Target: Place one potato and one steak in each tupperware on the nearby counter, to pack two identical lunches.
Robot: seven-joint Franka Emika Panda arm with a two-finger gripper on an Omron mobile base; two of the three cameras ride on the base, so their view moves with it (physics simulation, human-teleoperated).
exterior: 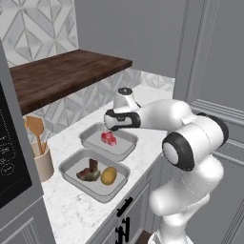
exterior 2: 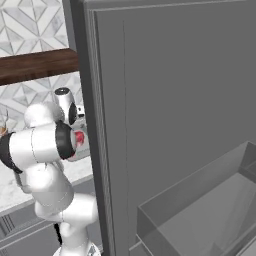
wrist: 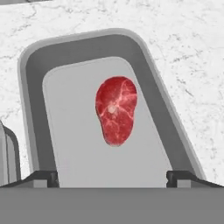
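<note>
The end effector (wrist: 112,177) hangs over the far tupperware (exterior: 90,138), its tips spread wide w/ nothing between them. That tray sits farther back on the desk and carries just the flat red steak (exterior: 108,138), lying about mid-floor (in the hand view it's a bit toward the tray's far end). The near tupperware (exterior: 71,164) sits just beside it, toward the desk's left end, and already has its pair: the dark brown steak (exterior: 89,172) touching or nearly touching the golden potato (exterior: 108,176).

So one lunch looks packed; the other lacks a potato, and I can't spot the 2nd potato anywhere here. Judged next step: lift clear of the far tray, go straight up first so the tips don't clip the rim or nudge the red steak, then go find the potato. On return, drop it in the bare floor area beside the steak, not on top.
</note>
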